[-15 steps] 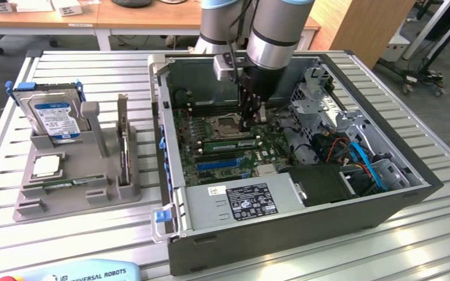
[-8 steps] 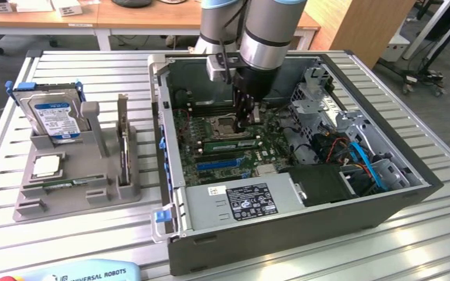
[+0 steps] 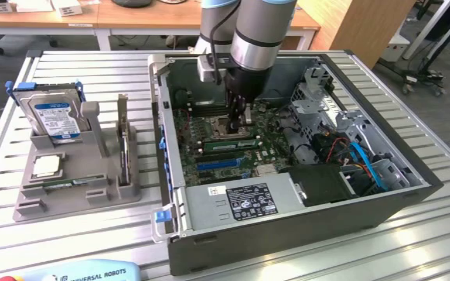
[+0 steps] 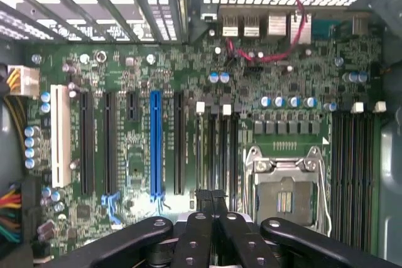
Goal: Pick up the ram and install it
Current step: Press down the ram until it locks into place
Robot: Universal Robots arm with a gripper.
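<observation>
The arm reaches straight down into the open case (image 3: 287, 234), which lies on its side on the slatted table (image 3: 92, 70). The gripper (image 3: 241, 123) hangs low over the motherboard (image 3: 268, 158), right beside the CPU socket (image 3: 223, 124). Its fingers are pressed together with no gap between them, and the wrist view shows the two black fingertips (image 4: 204, 202) side by side over the memory slots next to the socket (image 4: 286, 196). The ram (image 3: 229, 141) sits just under the gripper, on the socket's near side. It is a green stick standing on its long edge in the slot area. Its long axis runs across the board from the exterior view's left to its right, rising slightly toward the right, roughly parallel to the blue slot (image 3: 217, 163) a little nearer the camera. Its flat face with the pale label is turned toward the camera. From here I cannot tell whether the fingertips are touching its top edge or stopping just above it, or whether it is fully seated. Off to the exterior view's left, well apart from the case, a grey holder (image 3: 77, 196) carries the hard drive (image 3: 53, 114) upright. The square processor (image 3: 47, 165) lies flat in front of the drive.
</observation>
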